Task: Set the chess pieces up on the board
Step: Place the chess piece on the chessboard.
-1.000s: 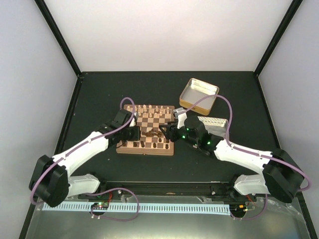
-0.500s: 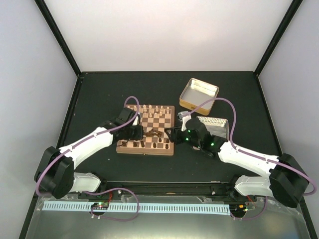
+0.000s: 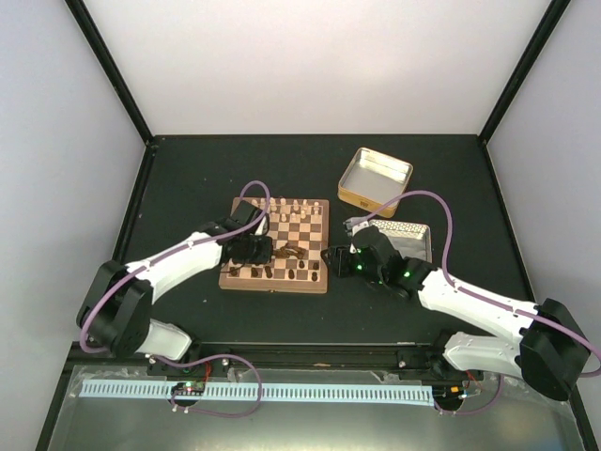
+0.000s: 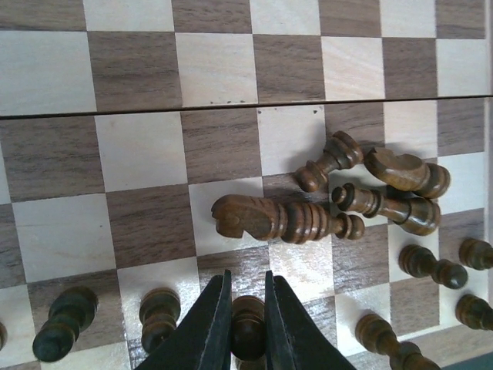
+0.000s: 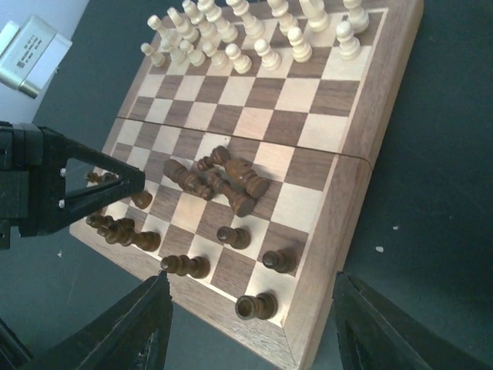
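Observation:
The board (image 3: pixel 292 231) lies mid-table, seen close in the left wrist view (image 4: pixel 139 69) and the right wrist view (image 5: pixel 350 200). A few dark chess pieces (image 4: pixel 277 218) lie toppled in a heap near its middle (image 5: pixel 223 181). Other dark pieces stand along the near rows (image 5: pixel 231 236). My left gripper (image 3: pixel 252 249) (image 4: pixel 246 279) is shut on a dark pawn (image 4: pixel 247 327) over the near rows, between two standing dark pieces. My right gripper (image 3: pixel 331 256) (image 5: pixel 250 277) hangs open above the board's near right corner, holding nothing.
Cream chessmen (image 5: pixel 254 31) fill the far two rows (image 3: pixel 286 205). An open metal tin (image 3: pixel 374 177) sits back right of the board. A second tin (image 3: pixel 406 237) lies beside my right arm. The left gripper's black body (image 5: pixel 69 189) shows at the board's left side.
My right gripper has drawn back from over the board toward its near right corner. The left gripper has come down slightly over the near rows, still shut.

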You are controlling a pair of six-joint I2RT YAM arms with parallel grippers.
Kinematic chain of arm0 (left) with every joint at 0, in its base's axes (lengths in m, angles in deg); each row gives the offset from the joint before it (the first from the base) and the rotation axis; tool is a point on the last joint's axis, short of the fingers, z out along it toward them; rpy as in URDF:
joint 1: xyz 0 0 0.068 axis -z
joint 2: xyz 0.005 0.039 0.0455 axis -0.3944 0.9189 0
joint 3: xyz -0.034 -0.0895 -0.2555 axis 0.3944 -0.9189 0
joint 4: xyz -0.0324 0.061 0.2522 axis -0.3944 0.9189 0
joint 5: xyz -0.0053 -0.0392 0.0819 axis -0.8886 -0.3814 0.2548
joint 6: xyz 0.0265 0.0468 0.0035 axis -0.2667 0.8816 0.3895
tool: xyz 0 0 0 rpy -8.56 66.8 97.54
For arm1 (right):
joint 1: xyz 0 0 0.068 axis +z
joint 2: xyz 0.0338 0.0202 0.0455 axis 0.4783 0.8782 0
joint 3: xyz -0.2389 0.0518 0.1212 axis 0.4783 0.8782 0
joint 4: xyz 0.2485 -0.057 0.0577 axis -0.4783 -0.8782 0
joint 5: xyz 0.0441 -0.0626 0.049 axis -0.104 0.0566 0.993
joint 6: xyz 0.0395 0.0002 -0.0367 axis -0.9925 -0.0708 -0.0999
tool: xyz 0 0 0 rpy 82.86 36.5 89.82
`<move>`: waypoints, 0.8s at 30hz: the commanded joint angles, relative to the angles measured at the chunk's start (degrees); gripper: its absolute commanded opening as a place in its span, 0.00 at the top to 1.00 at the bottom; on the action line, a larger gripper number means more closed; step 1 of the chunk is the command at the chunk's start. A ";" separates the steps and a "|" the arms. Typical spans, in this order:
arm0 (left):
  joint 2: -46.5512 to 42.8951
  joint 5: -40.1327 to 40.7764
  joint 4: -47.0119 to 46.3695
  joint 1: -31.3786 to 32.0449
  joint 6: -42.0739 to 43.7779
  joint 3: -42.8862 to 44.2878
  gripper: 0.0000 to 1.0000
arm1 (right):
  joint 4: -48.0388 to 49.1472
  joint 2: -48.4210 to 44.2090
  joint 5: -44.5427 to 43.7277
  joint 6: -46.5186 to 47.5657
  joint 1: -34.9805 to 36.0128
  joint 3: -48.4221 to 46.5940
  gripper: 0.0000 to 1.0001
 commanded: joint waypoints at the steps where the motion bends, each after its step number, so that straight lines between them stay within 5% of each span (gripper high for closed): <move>1: 2.76 1.42 0.76 0.51 0.48 3.28 0.97 | -2.64 -0.02 0.61 -1.60 -0.13 -0.76 0.42; 24: 6.76 0.71 -0.25 0.55 1.68 2.95 0.90 | -2.47 3.78 2.46 -1.02 -0.14 -2.66 0.42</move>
